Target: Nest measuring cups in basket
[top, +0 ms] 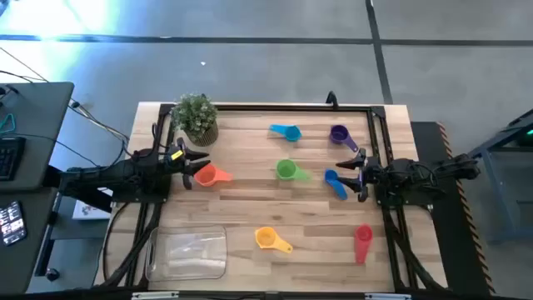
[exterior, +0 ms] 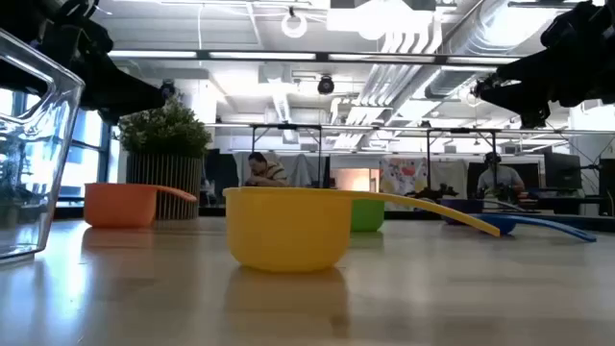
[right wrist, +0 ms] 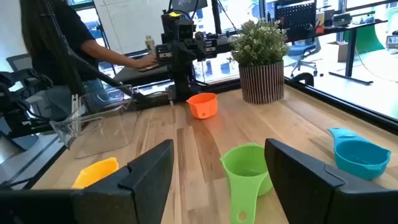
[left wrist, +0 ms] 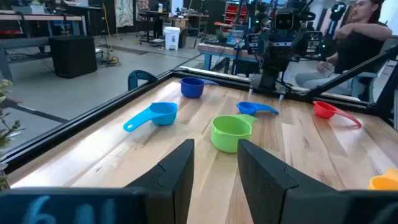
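Overhead, both claws gape empty above the wooden table (top: 250, 208) in a workshop.

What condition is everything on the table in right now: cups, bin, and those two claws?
orange cup: on the table, beside the left gripper.
green cup: upright, mid-table, empty.
light blue cup: on the table.
purple cup: on the table.
dark blue cup: on the table.
yellow cup: upright.
red cup: on the table.
basket: empty.
left gripper: open, holding nothing.
right gripper: open, empty.
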